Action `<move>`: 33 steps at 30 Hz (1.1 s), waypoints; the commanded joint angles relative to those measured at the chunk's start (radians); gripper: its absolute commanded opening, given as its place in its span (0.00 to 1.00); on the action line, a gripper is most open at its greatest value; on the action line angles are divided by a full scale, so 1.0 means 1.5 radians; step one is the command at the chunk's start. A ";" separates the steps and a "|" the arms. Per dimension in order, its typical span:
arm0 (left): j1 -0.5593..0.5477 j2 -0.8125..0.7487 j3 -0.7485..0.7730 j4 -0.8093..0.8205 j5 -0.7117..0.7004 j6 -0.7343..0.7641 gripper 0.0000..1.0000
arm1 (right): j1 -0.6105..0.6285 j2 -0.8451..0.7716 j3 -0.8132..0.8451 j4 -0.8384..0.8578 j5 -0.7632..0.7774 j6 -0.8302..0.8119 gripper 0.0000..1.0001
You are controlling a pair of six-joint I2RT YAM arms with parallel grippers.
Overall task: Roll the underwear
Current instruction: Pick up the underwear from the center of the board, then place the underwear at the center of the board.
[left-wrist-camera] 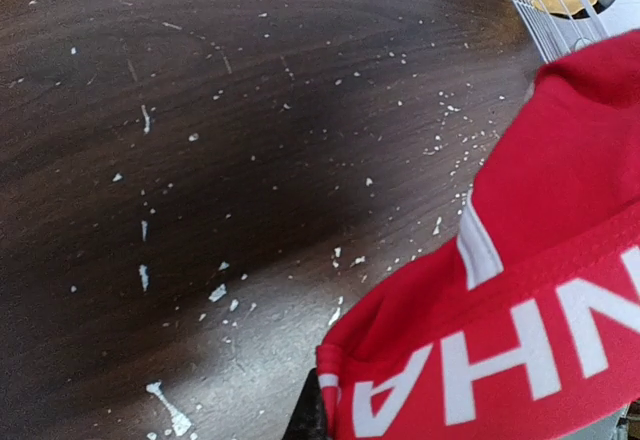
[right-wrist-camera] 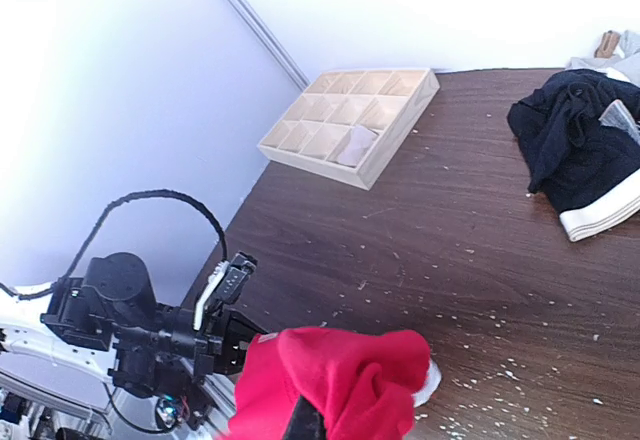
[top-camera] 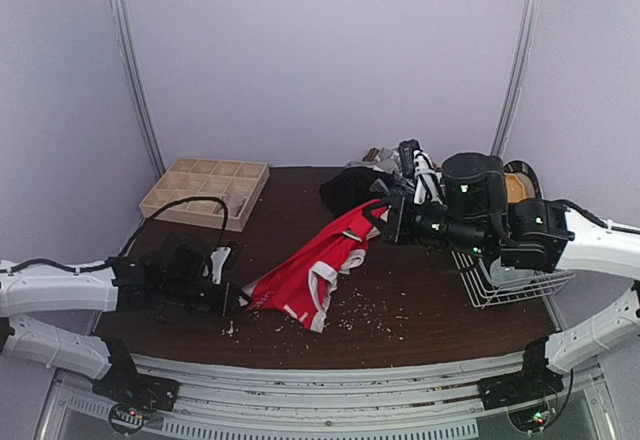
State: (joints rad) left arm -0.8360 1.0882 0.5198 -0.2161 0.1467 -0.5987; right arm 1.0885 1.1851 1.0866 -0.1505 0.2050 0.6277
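Right gripper (top-camera: 384,218): is clamping one end of the red brief (top-camera: 318,262), holding that end raised well above the table (top-camera: 420,295).
Left gripper (top-camera: 236,298): is pinching the opposite end low, near the tabletop. Its fingertips are buried under cloth, so the closed hold is likely rather than plainly seen.
Red brief: is hanging in a slack diagonal between the two arms, its pale edging sagging toward the wood, not yet flat or rolled.
Other underwear: a black pile (top-camera: 350,188) is lying at the far side, apart from the red piece.
Doing the step well: the cloth needs lowering evenly and spreading flat, both ends drawn taut. A roll begun on a bunched piece would come out lopsided.
Left wrist view alone: is showing white block lettering on the red band, and pale flecks (left-wrist-camera: 215,293) scattered over the dark wood.
Right wrist view alone: is showing the cloth wadded at the fingers, the left arm (right-wrist-camera: 130,320) facing it, and a pale grey item (right-wrist-camera: 355,146) sitting in one cell of the wooden tray (right-wrist-camera: 405,132).
Top view alone: is giving the cloth's full span and the wire basket (top-camera: 515,285) at the right.
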 commanded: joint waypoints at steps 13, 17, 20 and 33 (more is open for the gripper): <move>-0.063 0.058 0.025 0.021 -0.018 -0.007 0.00 | -0.022 0.110 -0.004 -0.112 -0.012 0.025 0.00; -0.063 -0.027 0.031 -0.044 -0.044 0.000 0.00 | -0.036 0.132 -0.037 -0.051 -0.068 0.052 0.00; -0.063 -0.084 0.050 -0.114 -0.075 0.010 0.00 | -0.045 0.174 -0.033 -0.002 -0.129 0.064 0.00; -0.061 -0.070 0.351 -0.291 -0.334 0.193 0.00 | -0.053 0.232 -0.060 0.277 -0.172 0.009 0.00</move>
State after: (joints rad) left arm -0.9287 0.9169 0.9287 -0.6571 -0.1928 -0.4599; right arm 1.0153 1.5394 1.0542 0.0860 -0.0700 0.7040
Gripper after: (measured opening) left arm 0.003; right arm 0.004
